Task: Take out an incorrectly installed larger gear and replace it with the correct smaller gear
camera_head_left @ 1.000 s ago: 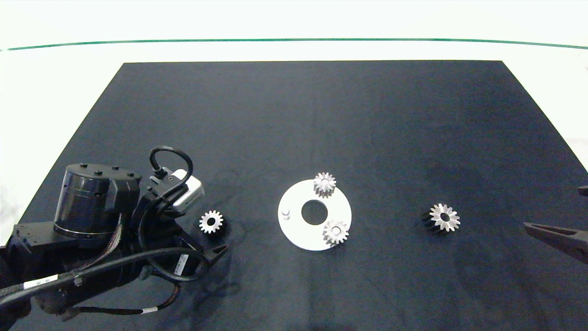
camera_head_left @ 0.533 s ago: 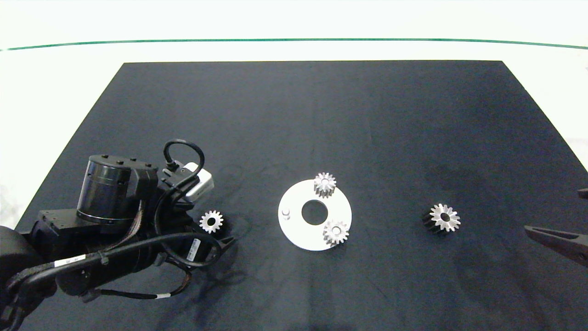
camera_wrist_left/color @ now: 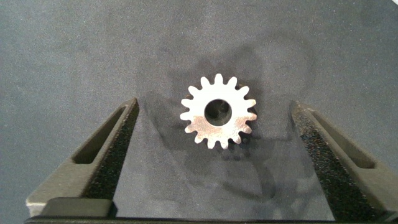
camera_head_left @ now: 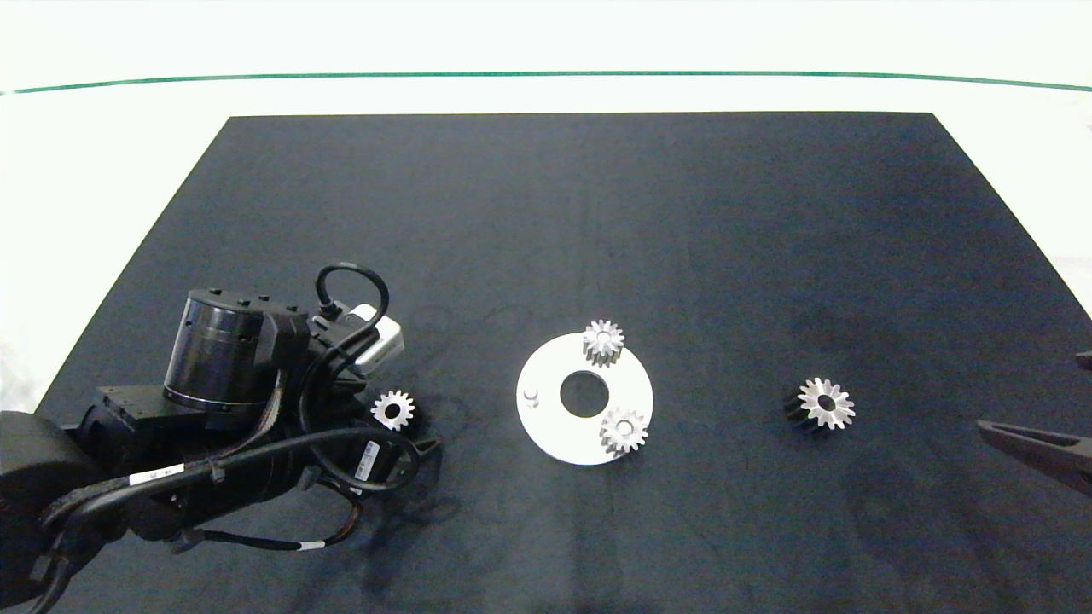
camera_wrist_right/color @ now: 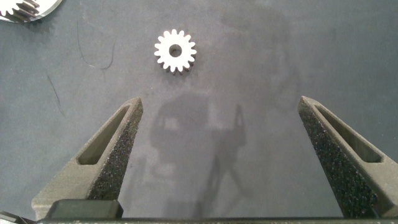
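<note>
Smaller gear (camera_wrist_left/color: 218,111): lying flat on the dark surface (camera_head_left: 546,213) at the left, well apart from the white disc; seen centred between the left jaws but not touched by either.
Left gripper (camera_wrist_left/color: 214,137): lowered over the smaller gear, jaws spread wide with a clear gap on both sides, nothing held.
White disc (camera_head_left: 546,426): at the middle of the surface, carrying two small gears (camera_head_left: 603,342) at its rim and one bare peg (camera_head_left: 531,395) on its left side, judged to be the seat for the replacement.
Larger gear (camera_head_left: 824,402): standing free on the surface to the right of the disc, already off it, so removal is judged done.
Right gripper (camera_wrist_right/color: 217,155): parked near the right edge, jaws wide open and empty, the larger gear ahead of it.
Risk: teeth are pointed and the gear is small, so an off-centre or too-high closing could pinch only the tips and let it tip or spin out.
Risk at seating: bore and peg are both small; a tilted grasp could jam the gear or nudge the disc.
</note>
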Motion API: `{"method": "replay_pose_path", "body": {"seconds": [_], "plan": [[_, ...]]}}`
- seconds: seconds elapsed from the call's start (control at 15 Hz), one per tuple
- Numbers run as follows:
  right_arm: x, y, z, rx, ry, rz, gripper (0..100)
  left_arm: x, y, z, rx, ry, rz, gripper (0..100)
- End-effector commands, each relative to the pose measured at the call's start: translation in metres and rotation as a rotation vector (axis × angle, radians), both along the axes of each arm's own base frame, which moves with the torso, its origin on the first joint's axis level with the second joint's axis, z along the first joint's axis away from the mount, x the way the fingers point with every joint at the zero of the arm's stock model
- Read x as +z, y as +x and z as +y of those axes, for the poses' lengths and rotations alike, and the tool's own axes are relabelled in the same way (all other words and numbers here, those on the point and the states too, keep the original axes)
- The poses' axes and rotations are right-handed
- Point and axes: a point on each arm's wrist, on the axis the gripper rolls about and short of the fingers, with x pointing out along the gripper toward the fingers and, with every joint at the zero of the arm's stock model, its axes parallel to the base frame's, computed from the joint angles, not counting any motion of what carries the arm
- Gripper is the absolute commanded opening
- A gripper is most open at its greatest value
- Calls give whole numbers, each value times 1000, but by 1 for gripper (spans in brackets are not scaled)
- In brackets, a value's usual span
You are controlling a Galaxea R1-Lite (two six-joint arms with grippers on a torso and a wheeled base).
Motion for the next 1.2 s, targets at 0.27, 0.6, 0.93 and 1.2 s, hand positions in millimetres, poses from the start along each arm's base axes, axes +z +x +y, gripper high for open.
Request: {"method": "replay_pose_path", "body": {"seconds": [0.27,0.6,0.93,1.2], "plan": [[1,-2,0,1,0,-7,100,1,2,-1,5,-9,-1,86],[2,-4,-1,0,0,-14,100,-1,2,-1,6,-6,6,75],[1,-4,-1,0,0,-12,100,-2,2,-1,7,-6,9,66],[2,-4,-1,0,1,-15,100,-3,4,-2,8,-5,15,57]]}}
